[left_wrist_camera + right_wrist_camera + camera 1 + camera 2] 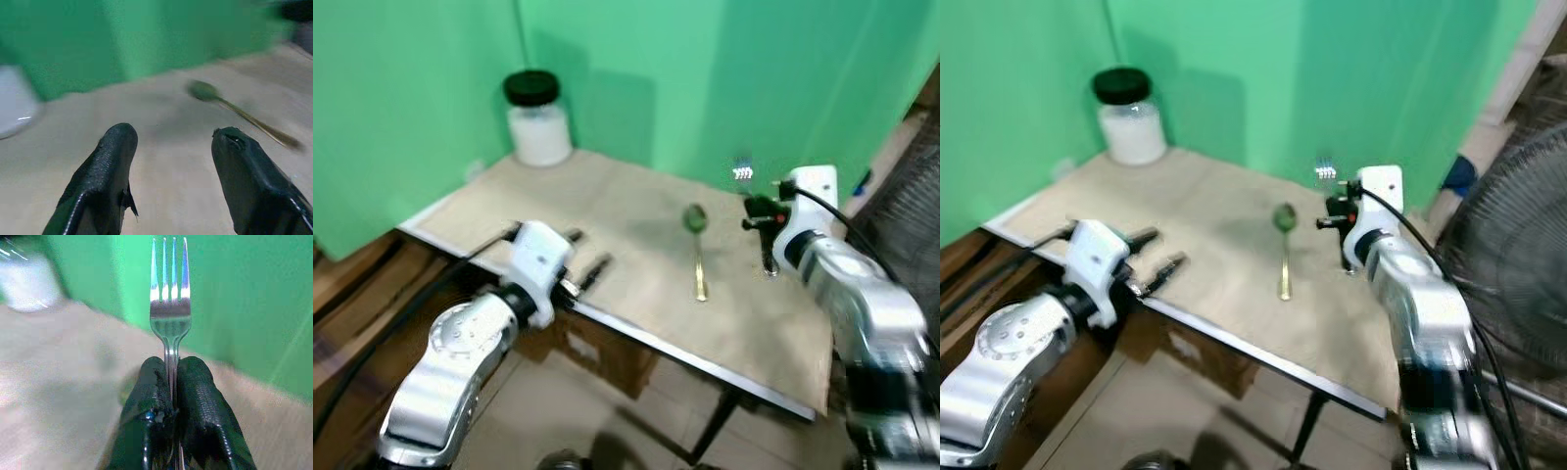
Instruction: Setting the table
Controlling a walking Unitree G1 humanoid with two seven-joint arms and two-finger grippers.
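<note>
On the beige tabletop [607, 211], a gold-handled spoon [698, 255] with a dark bowl lies near the middle. To its right my right gripper [761, 210] is shut on a silver fork [170, 308]. The fork stands upright with its tines [742, 173] pointing up above the black fingers [195, 382], and its handle end is low near the table. My left gripper [587, 257] hovers at the table's near left edge, open with nothing between its fingers [110, 161]. In the left wrist view the spoon [215, 95] lies ahead of it.
A white jar with a black lid [537, 118] stands at the far left corner against the green wall. A dark fan grille [1518, 245] is close on the right of the table. Tiled flooring and a box lie below the near edge.
</note>
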